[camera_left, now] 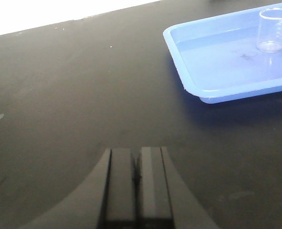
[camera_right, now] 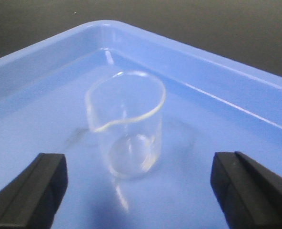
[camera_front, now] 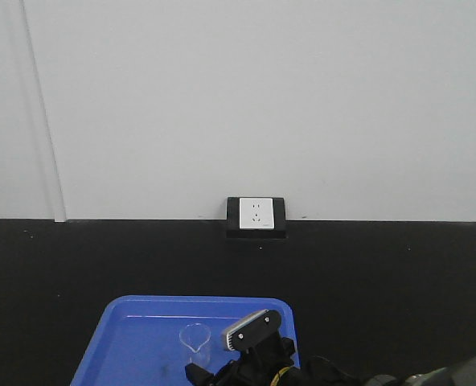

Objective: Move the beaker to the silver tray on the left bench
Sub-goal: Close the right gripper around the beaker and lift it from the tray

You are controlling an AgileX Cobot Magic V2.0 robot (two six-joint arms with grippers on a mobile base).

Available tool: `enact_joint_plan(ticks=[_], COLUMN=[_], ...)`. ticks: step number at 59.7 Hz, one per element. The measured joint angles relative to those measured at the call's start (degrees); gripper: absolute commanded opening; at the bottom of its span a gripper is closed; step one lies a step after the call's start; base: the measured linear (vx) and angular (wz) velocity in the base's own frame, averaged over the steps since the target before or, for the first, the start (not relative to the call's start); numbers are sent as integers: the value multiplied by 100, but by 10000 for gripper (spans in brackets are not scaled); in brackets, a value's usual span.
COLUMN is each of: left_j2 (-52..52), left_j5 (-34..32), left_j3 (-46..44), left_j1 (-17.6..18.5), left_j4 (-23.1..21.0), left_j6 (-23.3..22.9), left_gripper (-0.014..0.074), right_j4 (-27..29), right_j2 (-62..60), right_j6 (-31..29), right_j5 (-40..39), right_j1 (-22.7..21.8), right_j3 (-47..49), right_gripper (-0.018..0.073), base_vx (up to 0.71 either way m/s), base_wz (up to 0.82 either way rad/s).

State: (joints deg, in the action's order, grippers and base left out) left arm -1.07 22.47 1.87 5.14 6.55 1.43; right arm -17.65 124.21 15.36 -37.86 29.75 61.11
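Note:
The beaker [camera_right: 126, 126] is small, clear and empty, and stands upright inside the blue plastic tray [camera_right: 217, 90], its spout turned towards me. My right gripper [camera_right: 138, 179] is open, its two black fingers spread wide just short of the glass, one on each side, touching nothing. In the front view the beaker [camera_front: 195, 336] shows faintly on the blue tray [camera_front: 125, 338] beside the right arm's wrist [camera_front: 254, 342]. My left gripper [camera_left: 136, 167] is shut and empty, low over the black worktop [camera_left: 60, 105], with the beaker [camera_left: 273, 31] far off to its upper right. The silver tray is out of view.
A white wall socket in a black frame [camera_front: 256, 215] sits on the wall behind the black worktop [camera_front: 399, 273]. The blue tray's near corner [camera_left: 179, 52] lies to the right of my left gripper. A white wall rises behind the counter.

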Motion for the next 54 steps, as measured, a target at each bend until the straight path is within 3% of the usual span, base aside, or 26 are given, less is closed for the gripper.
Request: enact_joint_plan(ticks=[16, 30, 38, 48, 54], left_j2=[0, 0, 0, 0, 0], left_j5=[0, 0, 0, 0, 0], left_j3=[0, 0, 0, 0, 0], left_j1=[0, 0, 0, 0, 0], left_j4=[0, 0, 0, 0, 0], left_j6=[0, 0, 0, 0, 0], left_gripper=[1, 1, 1, 1, 1], right_j4=[-37, -444, -474, -485, -510], right_j2=[615, 998, 1065, 969, 659], right_j6=[422, 598, 602, 661, 869], right_j5=[224, 236, 236, 281, 542], right_j1=[0, 0, 0, 0, 0], right_j3=[963, 1450, 1605, 1607, 1465], right_gripper=[566, 508, 358, -5, -16], base_vx=[0, 0, 0, 0, 0], base_wz=[0, 0, 0, 0, 0])
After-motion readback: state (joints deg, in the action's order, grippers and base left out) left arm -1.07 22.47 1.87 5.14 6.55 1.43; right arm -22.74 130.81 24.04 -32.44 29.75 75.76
